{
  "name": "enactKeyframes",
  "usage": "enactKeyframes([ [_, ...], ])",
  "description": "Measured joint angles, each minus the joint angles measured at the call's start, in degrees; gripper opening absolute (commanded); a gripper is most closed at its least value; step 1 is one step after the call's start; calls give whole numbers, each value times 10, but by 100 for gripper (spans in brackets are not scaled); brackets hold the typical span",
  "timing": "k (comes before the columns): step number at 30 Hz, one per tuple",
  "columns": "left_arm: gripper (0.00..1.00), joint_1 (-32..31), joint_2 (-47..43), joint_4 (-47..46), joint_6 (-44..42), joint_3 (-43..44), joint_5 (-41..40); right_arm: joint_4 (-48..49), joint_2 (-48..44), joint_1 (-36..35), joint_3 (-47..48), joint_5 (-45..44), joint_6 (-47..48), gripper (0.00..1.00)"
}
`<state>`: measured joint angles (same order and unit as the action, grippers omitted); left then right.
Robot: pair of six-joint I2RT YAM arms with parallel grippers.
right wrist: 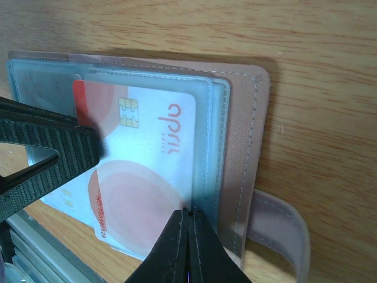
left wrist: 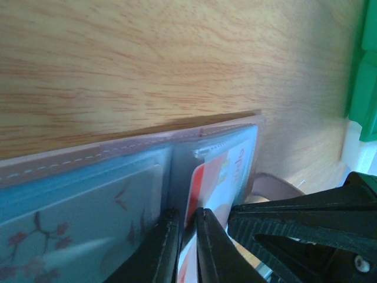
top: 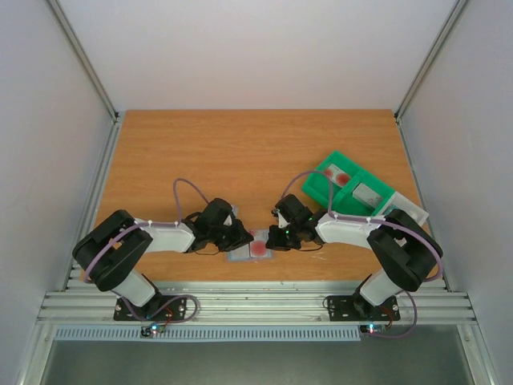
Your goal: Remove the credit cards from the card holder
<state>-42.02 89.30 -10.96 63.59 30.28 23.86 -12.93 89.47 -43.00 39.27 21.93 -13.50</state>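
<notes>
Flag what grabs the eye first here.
A white plastic card with red round marks lies in the clear pockets of a flat blue-grey bifold card holder at the near edge of the wooden table. The left gripper and right gripper flank it. A green compartmented plastic tray sits to the right.

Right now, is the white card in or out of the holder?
Partly out. The card sits mostly under the clear sleeve of the holder; one end sticks past the edge, with the left tool closing on it.

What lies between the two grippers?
The card holder with a red-marked white card, seen in the top external view between the left gripper and right gripper.
</notes>
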Motion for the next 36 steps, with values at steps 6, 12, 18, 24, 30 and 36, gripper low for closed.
enactKeyframes([
  [6, 1, 0, 0, -9, 5, -8, -3, 9, 2, 1, -3, 5, -6, 1],
  [12, 9, 0, -1, -27, 5, -17, -3, 19, 1, 2, -9, 8, -10, 1],
  [18, 0, 0, -2, -56, 11, -34, -2, 27, 1, 2, -12, 10, -11, 1],
  [24, 1, 1, -8, -100, 24, -57, -1, 28, 1, 2, -13, 10, -10, 1],
  [30, 1, 0, -24, -108, 26, -62, -1, 31, 1, 2, -14, 10, -11, 1],
  [36, 1, -1, -38, -102, 26, -68, -6, 36, 2, 2, -15, 8, -11, 1],
])
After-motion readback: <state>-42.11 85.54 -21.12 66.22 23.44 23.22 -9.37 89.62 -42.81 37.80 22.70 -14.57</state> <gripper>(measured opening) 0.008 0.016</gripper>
